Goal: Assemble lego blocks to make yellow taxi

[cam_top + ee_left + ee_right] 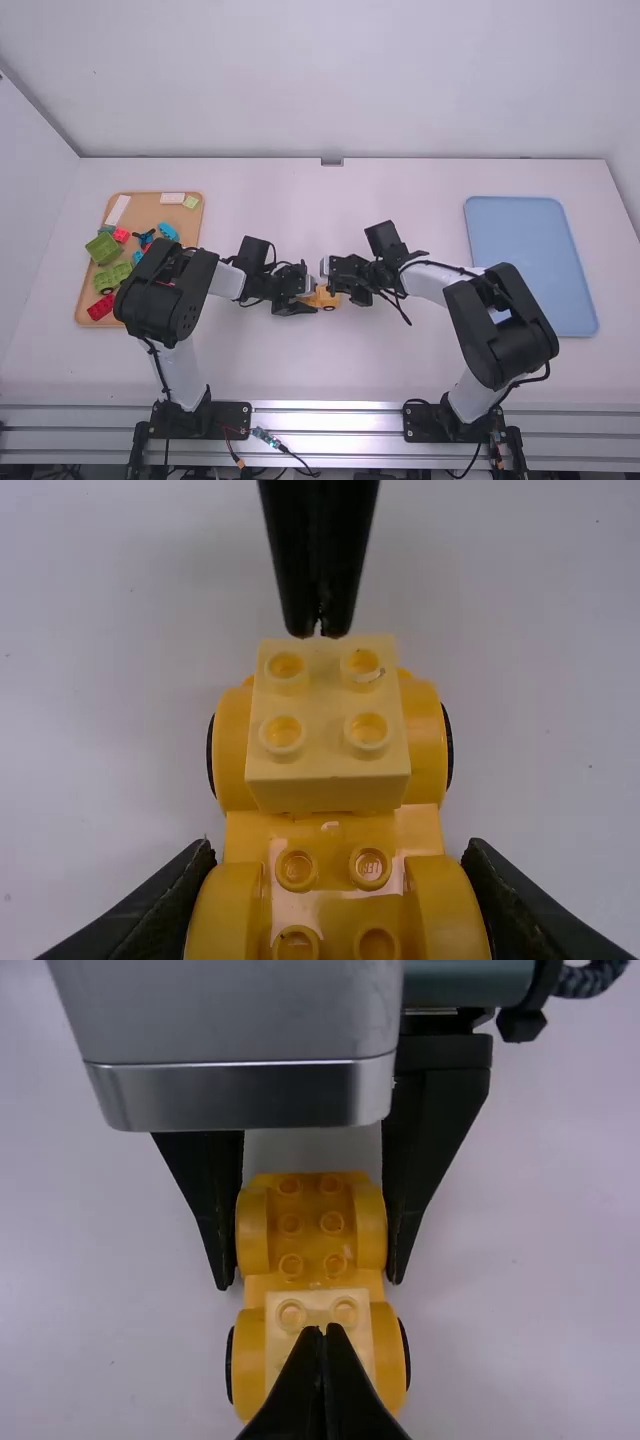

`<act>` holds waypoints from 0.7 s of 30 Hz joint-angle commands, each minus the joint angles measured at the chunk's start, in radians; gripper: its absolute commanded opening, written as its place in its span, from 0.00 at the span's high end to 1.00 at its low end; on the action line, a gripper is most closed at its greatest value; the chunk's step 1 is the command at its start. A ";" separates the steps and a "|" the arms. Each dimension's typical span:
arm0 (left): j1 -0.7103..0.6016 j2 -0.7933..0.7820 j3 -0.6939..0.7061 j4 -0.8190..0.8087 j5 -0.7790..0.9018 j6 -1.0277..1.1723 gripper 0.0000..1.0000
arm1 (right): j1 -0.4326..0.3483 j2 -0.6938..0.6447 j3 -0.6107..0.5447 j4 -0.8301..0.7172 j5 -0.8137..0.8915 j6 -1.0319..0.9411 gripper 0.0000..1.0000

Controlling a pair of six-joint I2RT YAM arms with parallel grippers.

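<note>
Near the table's middle my left gripper (308,302) is shut on the yellow car base (326,299); in the left wrist view the left gripper (335,910) has a finger on each side of the car base (330,830). A pale yellow 2x2 block (325,720) sits on the base's far end, between the wheels. My right gripper (330,290) comes from the other side. In the right wrist view the right gripper (322,1335) is shut, its tips together over the pale yellow block (290,1312), with nothing between them.
An orange-brown tray (152,210) with several coloured blocks and figures stands at the left, partly behind the left arm. A blue tray (520,240) lies at the right, partly behind the right arm.
</note>
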 commanded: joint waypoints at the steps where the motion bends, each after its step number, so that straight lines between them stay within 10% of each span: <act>1: -0.005 0.045 -0.033 -0.033 -0.172 -0.003 0.60 | 0.003 -0.020 -0.038 0.020 -0.024 -0.005 1.00; 21: -0.006 0.046 -0.033 -0.032 -0.172 -0.003 0.60 | 0.006 0.123 -0.068 0.140 0.000 0.061 1.00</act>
